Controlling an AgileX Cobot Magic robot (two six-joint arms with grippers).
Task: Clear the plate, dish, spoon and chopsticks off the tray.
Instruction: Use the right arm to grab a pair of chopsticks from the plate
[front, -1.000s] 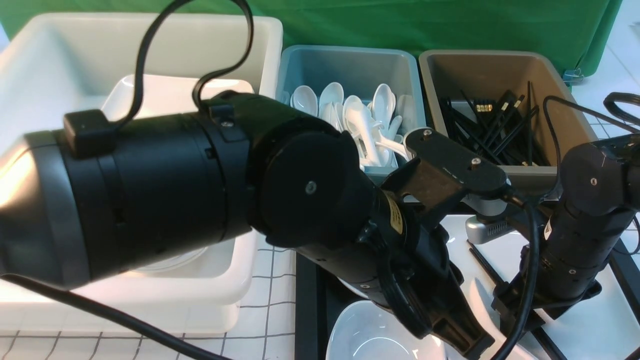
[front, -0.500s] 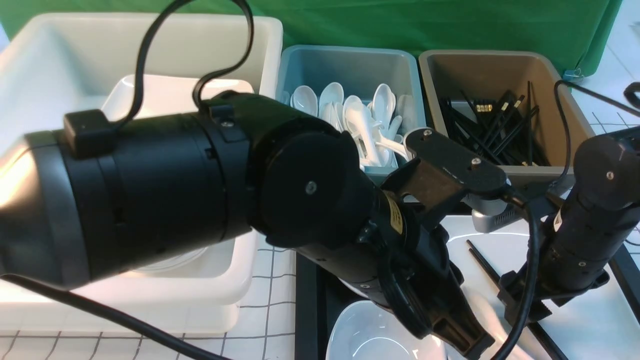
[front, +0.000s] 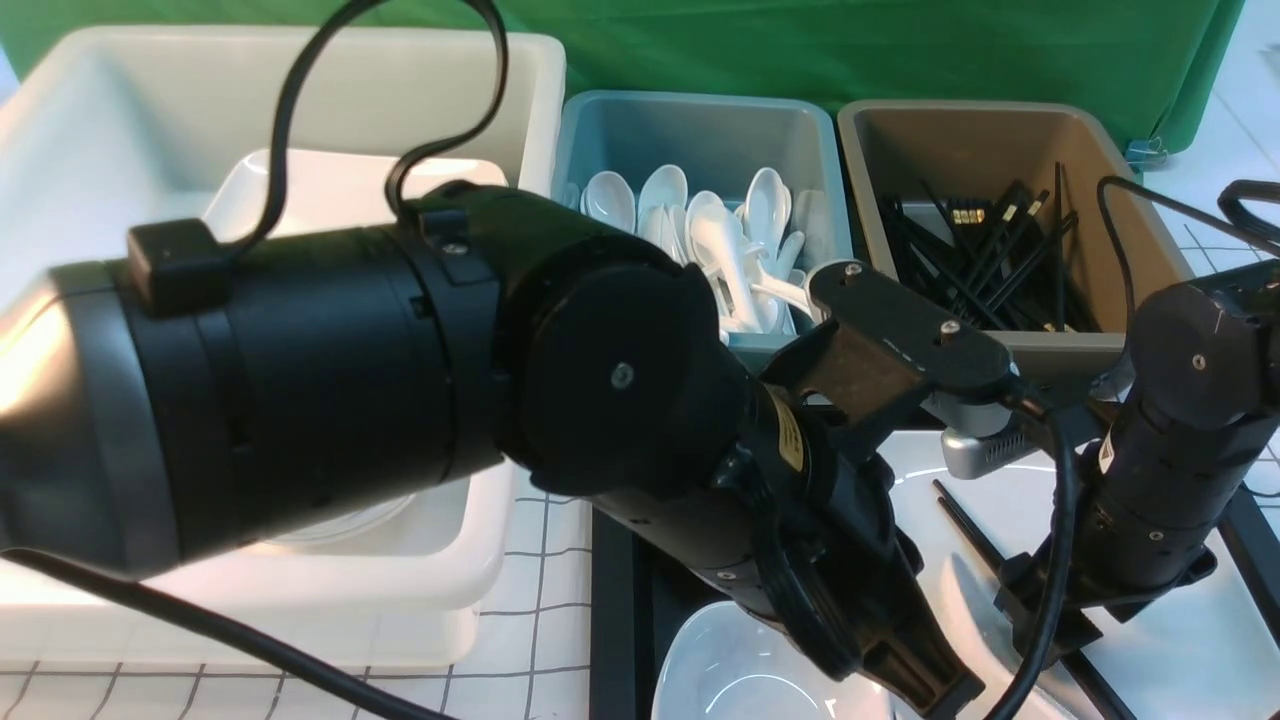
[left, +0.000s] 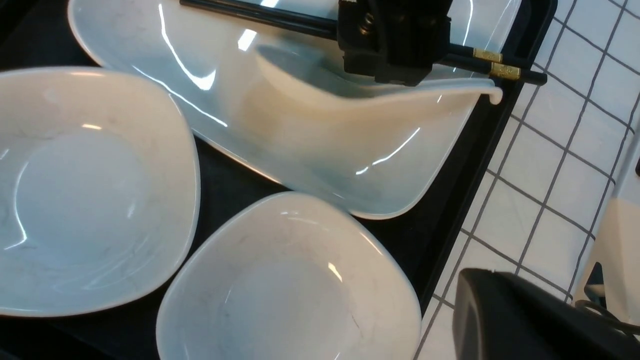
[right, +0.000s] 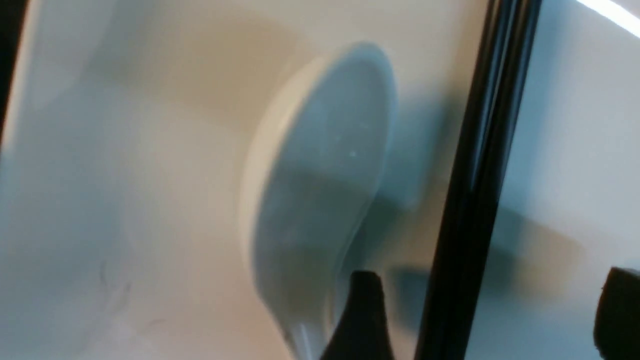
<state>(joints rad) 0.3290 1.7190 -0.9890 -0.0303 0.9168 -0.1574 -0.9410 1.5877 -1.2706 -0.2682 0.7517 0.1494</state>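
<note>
A large white plate (left: 300, 125) lies on the black tray (left: 465, 175), with the white spoon (left: 375, 90) and the black chopsticks (left: 280, 17) resting on it. Two small white dishes (left: 90, 190) (left: 285, 280) sit beside it on the tray. My right gripper (right: 490, 315) hangs open low over the plate. The chopsticks (right: 475, 175) pass between its fingers (right: 360, 315), and the spoon (right: 320, 165) lies just outside one finger. My left gripper (front: 940, 690) is shut and empty, well above the tray between a dish (front: 740, 670) and the plate (front: 1180, 640).
Left of the tray stands a big white tub (front: 100, 130) holding plates; behind the tray stand a blue tub (front: 700, 130) full of spoons and a brown tub (front: 980, 150) of chopsticks. My left arm fills the left half of the front view. White tiled table (front: 540, 560) surrounds the tray.
My right arm has barely moved and is still low over the plate, jaws still open. The left arm has not moved.
</note>
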